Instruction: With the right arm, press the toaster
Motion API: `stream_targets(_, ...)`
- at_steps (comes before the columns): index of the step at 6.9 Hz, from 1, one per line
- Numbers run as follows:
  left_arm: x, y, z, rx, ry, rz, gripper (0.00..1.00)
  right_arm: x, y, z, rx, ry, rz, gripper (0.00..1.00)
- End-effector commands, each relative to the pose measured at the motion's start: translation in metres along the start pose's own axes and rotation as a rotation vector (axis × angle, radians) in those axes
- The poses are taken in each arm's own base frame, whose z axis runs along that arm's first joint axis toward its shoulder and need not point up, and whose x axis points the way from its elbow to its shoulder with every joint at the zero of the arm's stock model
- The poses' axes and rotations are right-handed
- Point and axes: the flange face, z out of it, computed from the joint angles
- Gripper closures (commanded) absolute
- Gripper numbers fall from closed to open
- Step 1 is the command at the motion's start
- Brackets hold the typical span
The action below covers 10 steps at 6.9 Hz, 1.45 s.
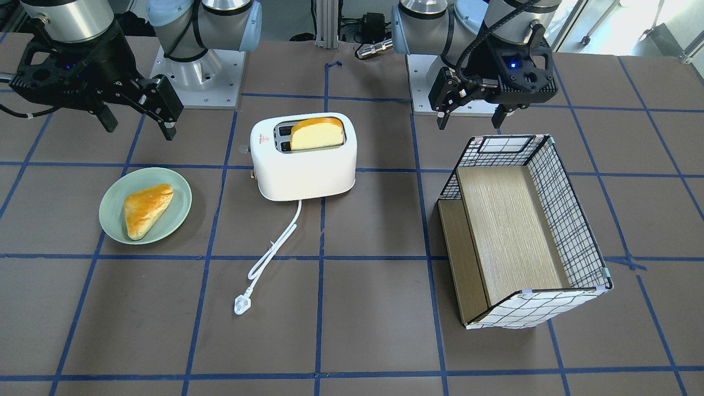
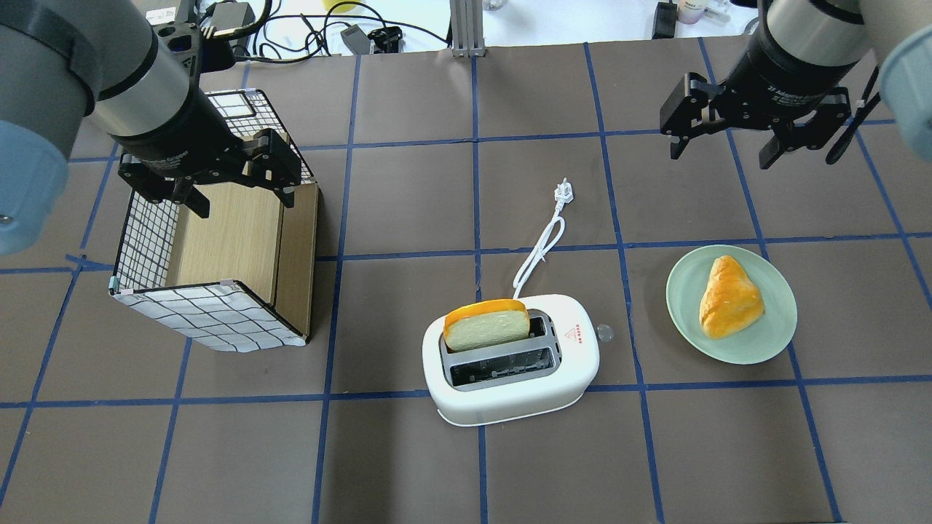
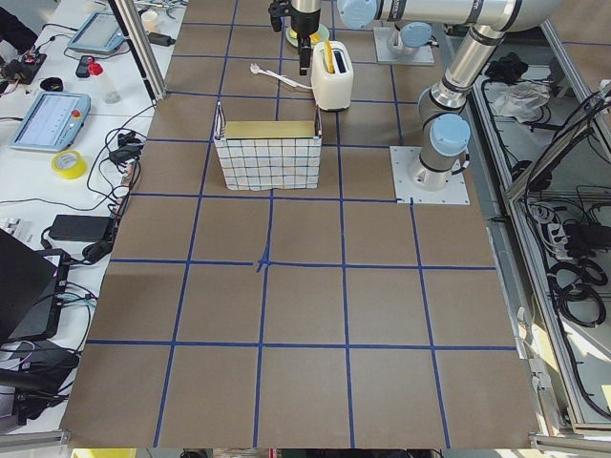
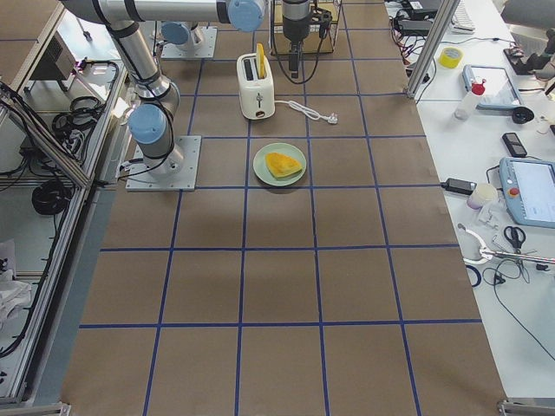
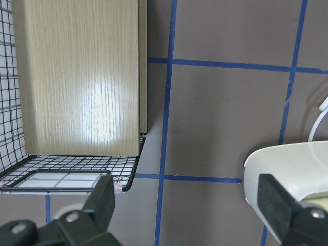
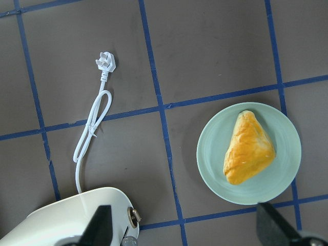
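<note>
The white toaster [image 2: 575, 364] stands mid-table with a slice of bread [image 2: 486, 325] upright in one slot. Its lever knob [image 2: 603, 332] sticks out of the end toward the plate; it also shows in the front view [image 1: 242, 147]. Its white cord and plug [image 2: 563, 193] trail away from me. My right gripper [image 2: 721, 149] is open and empty, high above the table, beyond and to the right of the toaster. In the right wrist view its fingers [image 6: 102, 225] frame the toaster's end [image 6: 77, 215]. My left gripper [image 2: 240, 196] is open and empty above the wire basket [image 2: 145, 240].
A green plate [image 2: 684, 306] with a golden pastry [image 2: 728, 297] lies right of the toaster, roughly below my right gripper. The grid-lined basket with a wooden bottom lies on its side to the toaster's left. Blue tape lines cross the brown table.
</note>
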Motion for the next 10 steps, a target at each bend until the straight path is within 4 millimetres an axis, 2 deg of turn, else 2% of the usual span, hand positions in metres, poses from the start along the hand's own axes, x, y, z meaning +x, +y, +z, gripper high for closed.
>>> stream_targets(1, -0.0001, 0.0000, 0.0002, 0.000, -0.001, 0.000, 0.00, -0.0008, 0.0004, -0.0021, 0.004, -0.002, 0.000, 0.00)
stream_targets(3, -0.0001, -0.0001, -0.0006, 0.001, -0.001, 0.000, 0.00, -0.0002, -0.0012, -0.0098, 0.020, -0.002, -0.002, 0.00)
stream_targets(9, -0.0001, 0.0000, 0.0002, 0.000, -0.001, 0.000, 0.00, 0.0015, -0.0010, -0.0020, 0.003, 0.001, 0.006, 0.00)
stream_targets(10, -0.0001, -0.0001, -0.0006, 0.001, -0.001, 0.000, 0.00, -0.0028, -0.0008, -0.0021, -0.003, -0.048, 0.005, 0.00)
